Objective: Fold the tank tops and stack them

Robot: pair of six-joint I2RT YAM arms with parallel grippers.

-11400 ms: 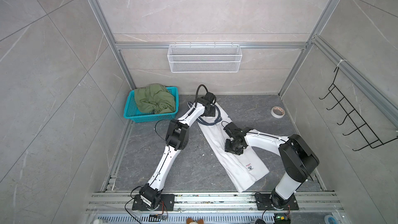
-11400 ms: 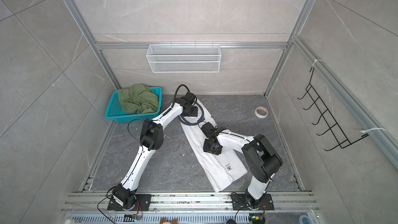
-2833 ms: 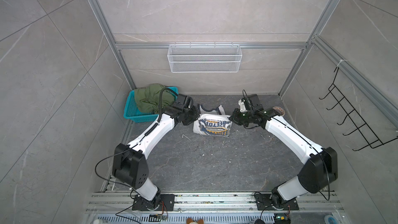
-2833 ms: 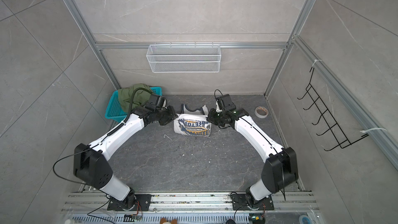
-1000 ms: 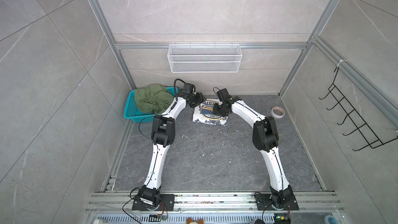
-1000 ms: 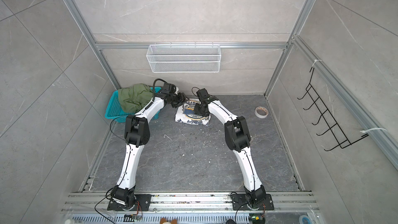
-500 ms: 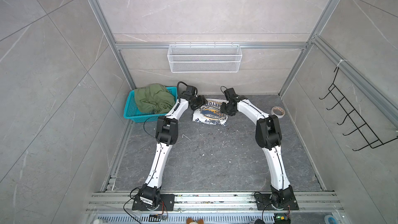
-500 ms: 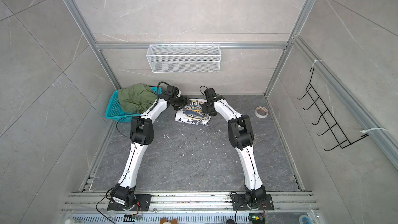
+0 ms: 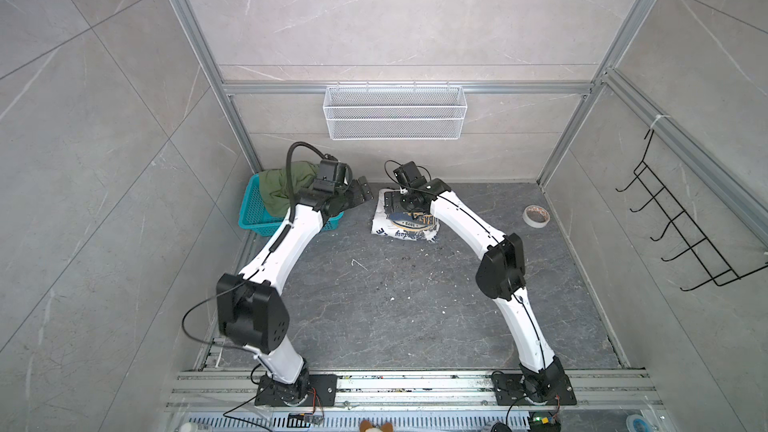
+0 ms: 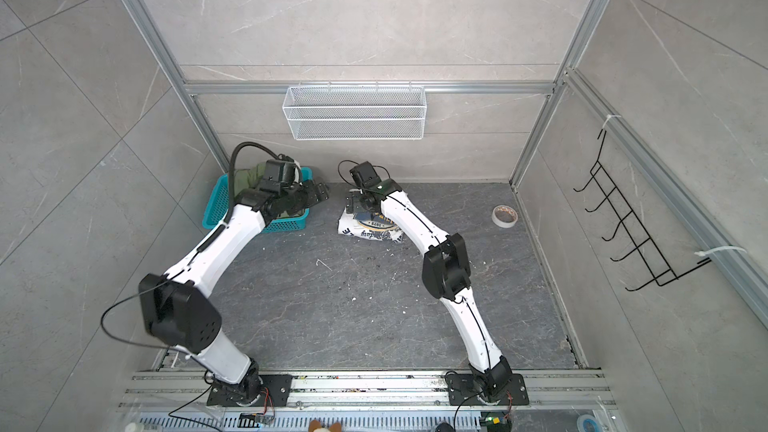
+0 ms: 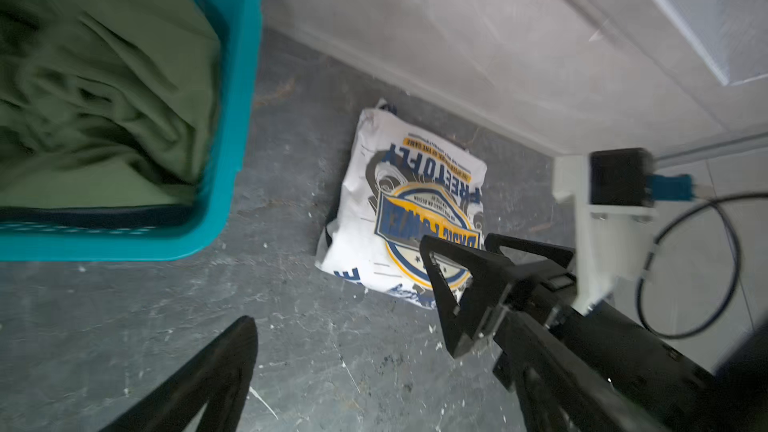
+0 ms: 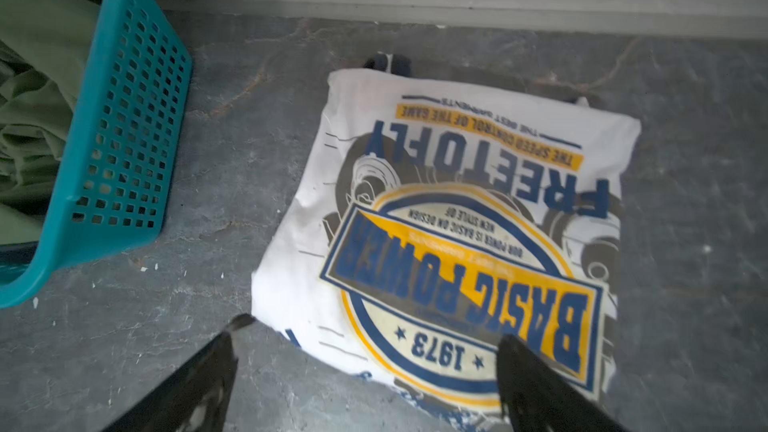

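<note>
Two hands hang released and empty: we see our left hand [image 9: 360, 194] beside the teal basket [image 9: 254, 222] holding the crumpled olive green tank top [image 9: 274, 197], our right hand [image 12: 374, 328] spread above the folded white tank top [image 9: 405, 224] on the worktop [image 9: 374, 305].

Left pincer [image 9: 362, 194] (right pincer [image 12: 374, 328] too) released white top [image 9: 405, 224].

The right arm [image 9: 457, 218] covers part of the white tank top [image 9: 384, 228].

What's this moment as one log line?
white tank top: folded, on table | olive tank top: in basket | left gripper: open | right gripper: open
</note>
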